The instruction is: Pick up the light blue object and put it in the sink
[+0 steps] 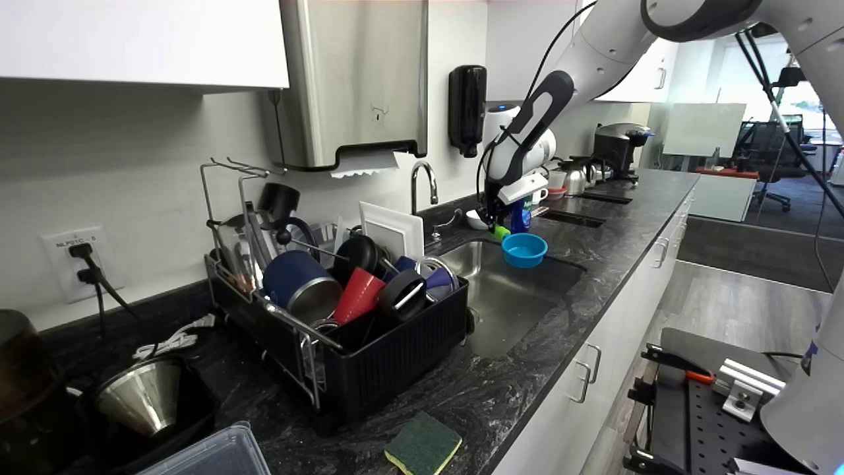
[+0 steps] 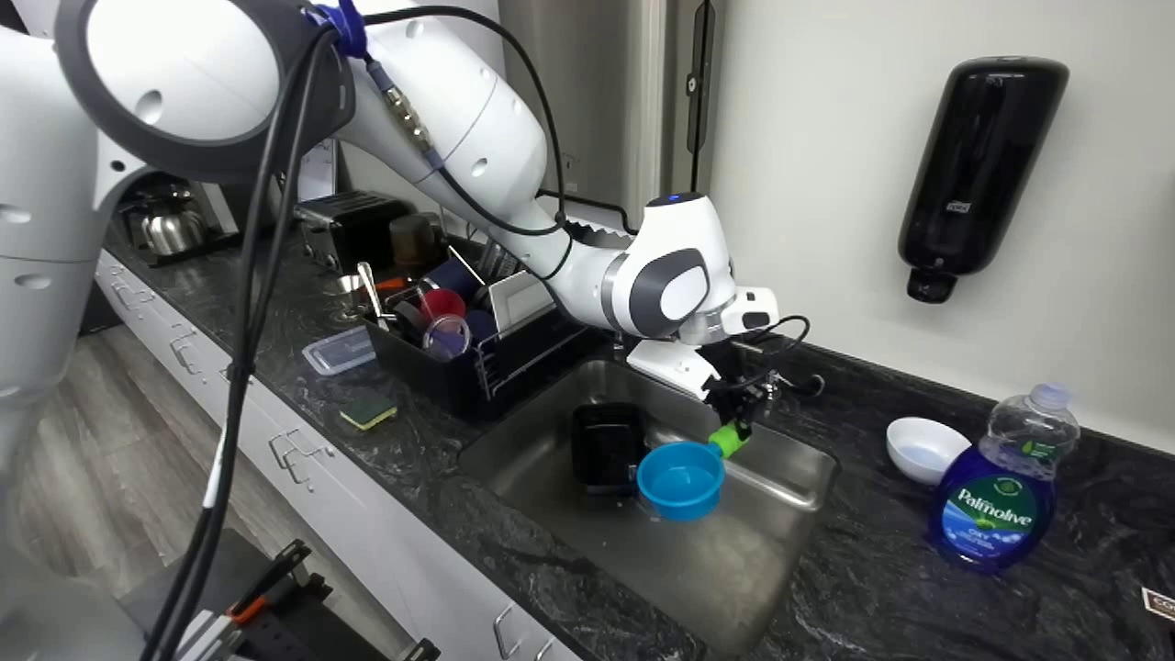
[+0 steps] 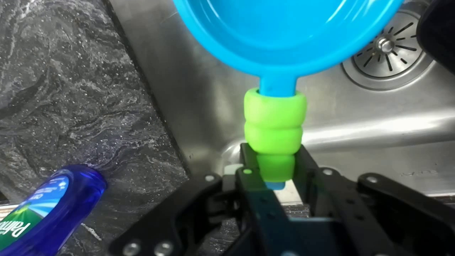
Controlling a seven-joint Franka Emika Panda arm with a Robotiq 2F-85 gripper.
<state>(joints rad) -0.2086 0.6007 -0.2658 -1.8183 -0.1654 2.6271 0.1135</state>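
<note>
Hanging over the sink point(image 2: 734, 551), the light blue bowl point(image 2: 681, 482) is facing hollow side up, and the gripper point(image 3: 275, 167) is holding it by its green handle point(image 3: 275, 119) between its fingers point(image 3: 306, 167). The bowl's height above the basin floor is proving hard to judge. The wrist view is cutting off the bowl's far side but showing the drain point(image 3: 385, 44) plainly, beside a black tub point(image 3: 440, 35) that an exterior view is showing more fully. In an exterior view, the dish rack point(image 1: 409, 364) is hiding one side of the sink, the gripper partly covering a white bowl point(image 1: 473, 221). The wrist view is cropping a Palmolive bottle point(image 2: 996, 500), which is standing whole on the worktop point(image 2: 918, 597) in an exterior view.
</note>
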